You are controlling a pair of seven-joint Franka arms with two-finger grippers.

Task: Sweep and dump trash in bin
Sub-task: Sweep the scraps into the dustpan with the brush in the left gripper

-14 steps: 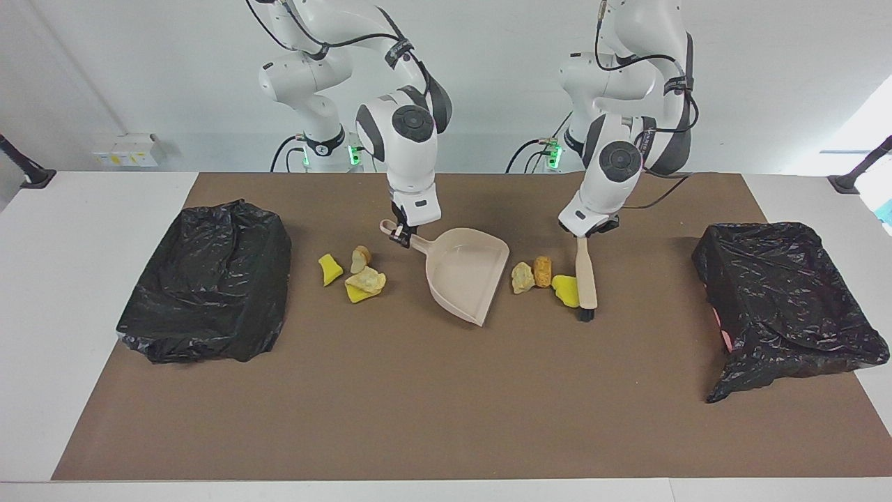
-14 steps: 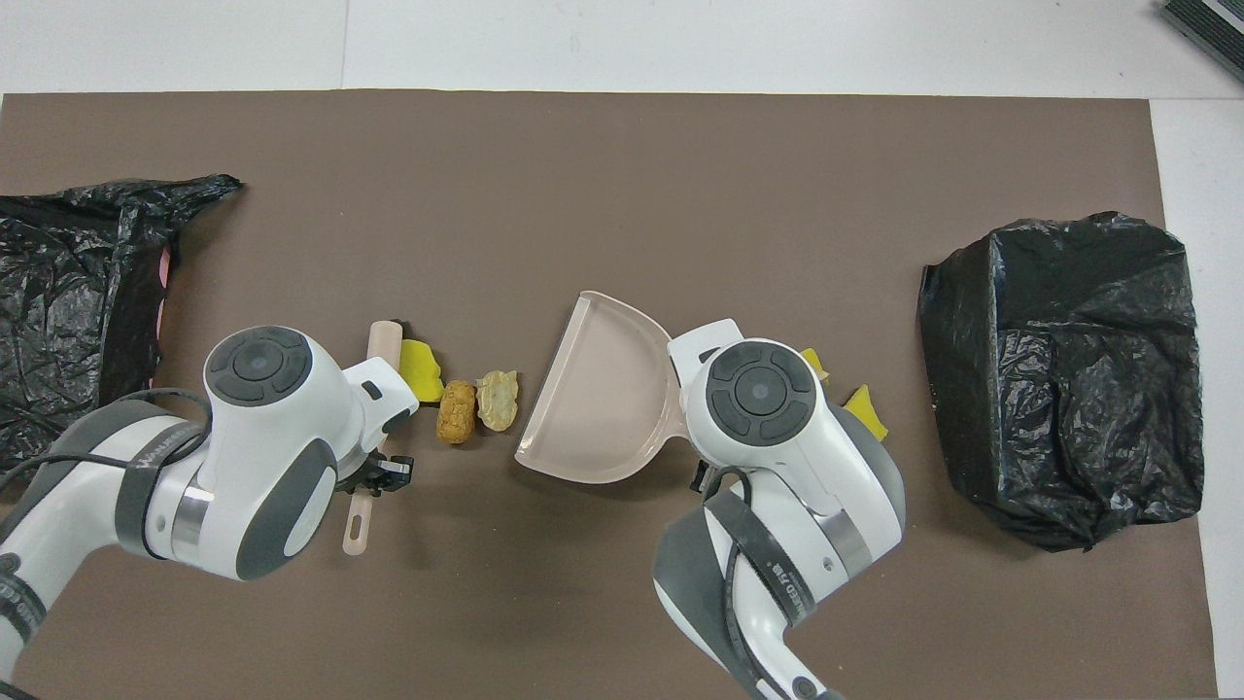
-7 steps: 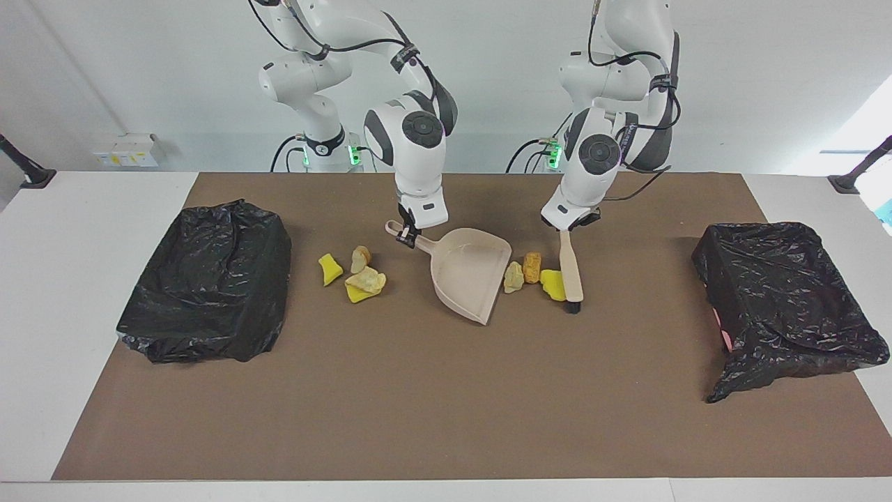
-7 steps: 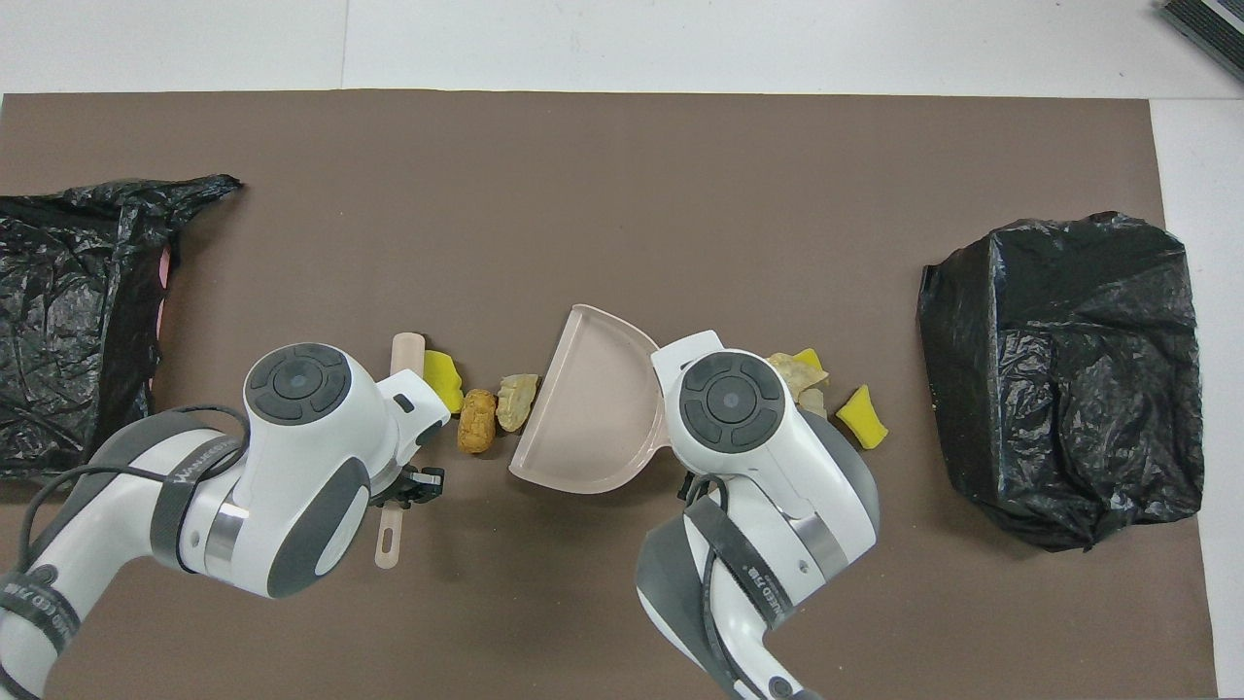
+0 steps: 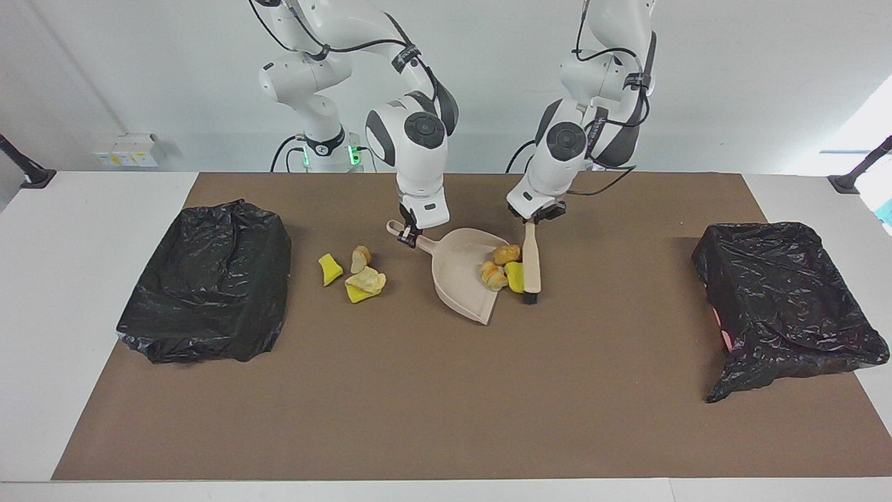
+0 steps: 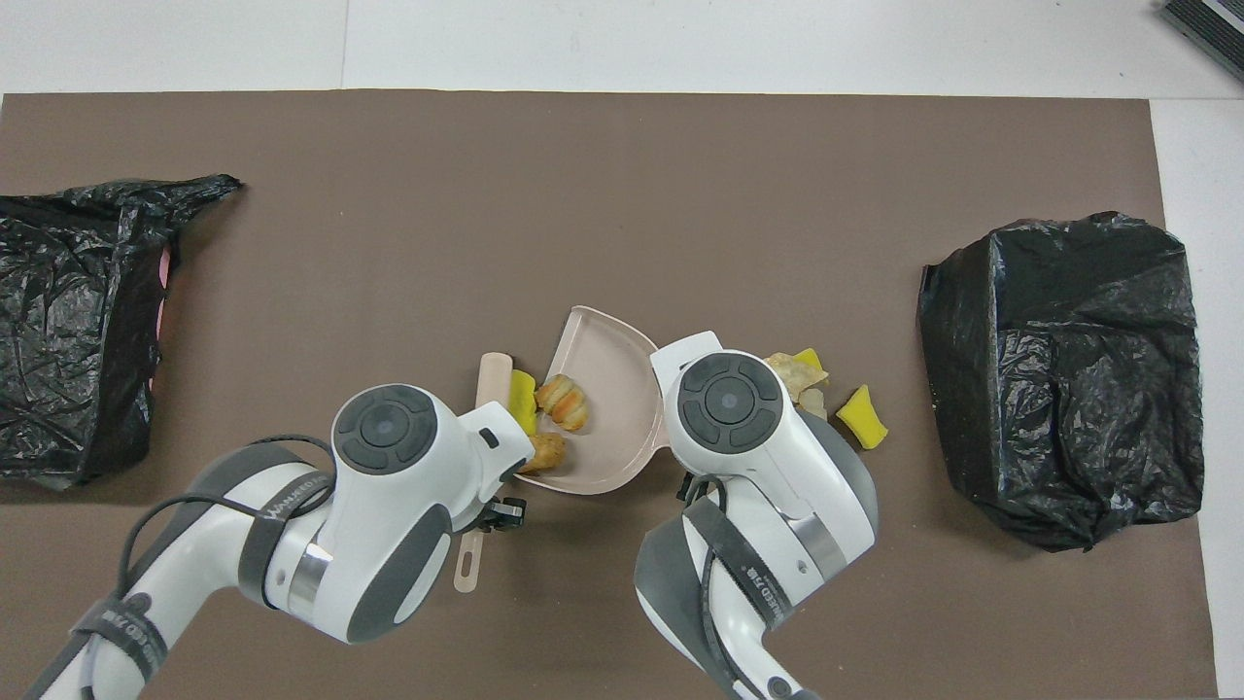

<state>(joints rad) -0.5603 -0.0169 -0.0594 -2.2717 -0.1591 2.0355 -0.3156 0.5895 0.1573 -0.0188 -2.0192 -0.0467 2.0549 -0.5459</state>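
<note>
Where a second ago three lumps lay on the mat beside the dustpan's mouth, the facing view now has the left gripper (image 5: 540, 214), clamped on the brush (image 5: 532, 261) handle, moved toward the dustpan (image 5: 460, 275). An orange-brown chunk (image 5: 506, 254) and a tan chunk (image 5: 493, 275) sit inside the pan's open edge, and a yellow wedge (image 5: 515, 276) lies at the lip, touching the brush. The right gripper (image 5: 405, 233) has stayed closed on the dustpan handle. Four other trash pieces (image 5: 352, 273), yellow and cream, remain between the dustpan and the bin (image 5: 209, 279) at the right arm's end.

From overhead, the tan chunk (image 6: 564, 402) looks ridged like a bread roll, the orange-brown chunk (image 6: 544, 451) nearer the robots. The yellow wedge (image 6: 523, 390) lies pressed between brush (image 6: 493, 374) and dustpan (image 6: 612, 389) edge. A second bin (image 6: 68, 321) sits at the left arm's end.
</note>
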